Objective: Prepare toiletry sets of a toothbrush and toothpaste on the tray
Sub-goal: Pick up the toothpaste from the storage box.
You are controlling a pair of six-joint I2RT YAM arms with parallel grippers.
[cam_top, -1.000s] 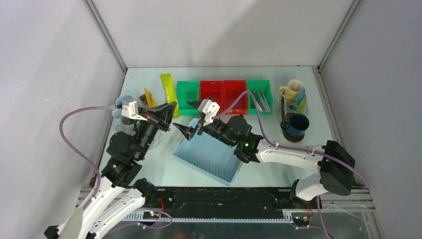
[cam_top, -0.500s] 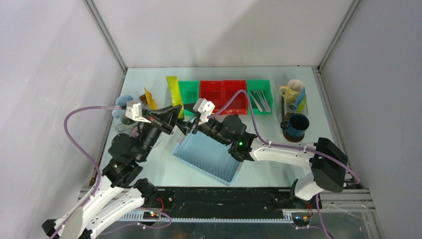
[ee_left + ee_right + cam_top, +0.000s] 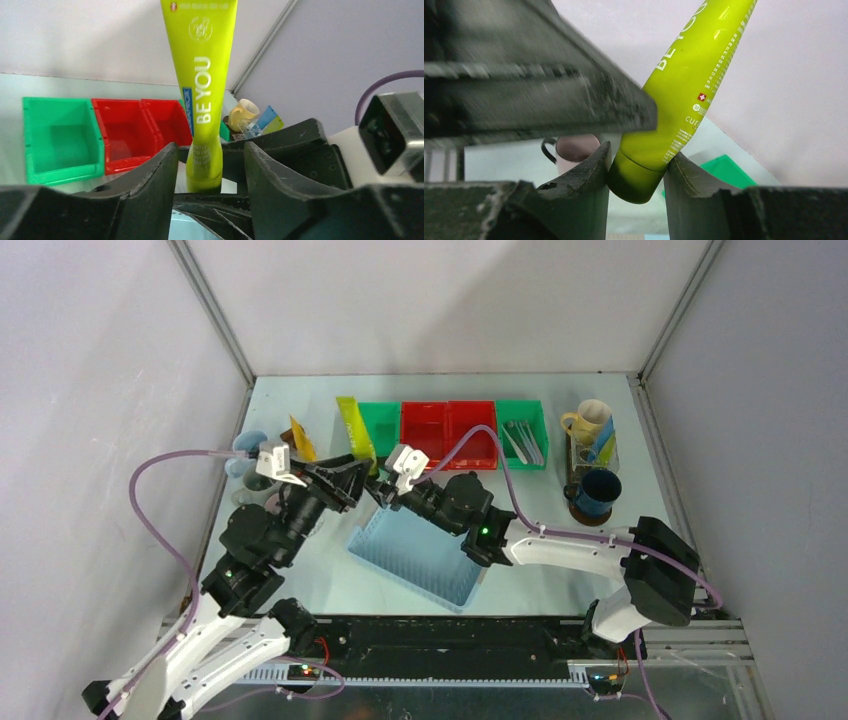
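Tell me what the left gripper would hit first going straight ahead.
The left gripper would first meet the yellow-green tube standing between its open fingers; behind it, likely the right gripper pinching its cap.

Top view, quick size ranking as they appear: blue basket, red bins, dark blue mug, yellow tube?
1. blue basket
2. red bins
3. dark blue mug and yellow tube: not ranked; the tube is longer but thinner, and it is held up nearer the camera.

Green and red bins (image 3: 448, 430) stand behind a light blue basket (image 3: 425, 560); left, perhaps an orange sachet (image 3: 299, 440).
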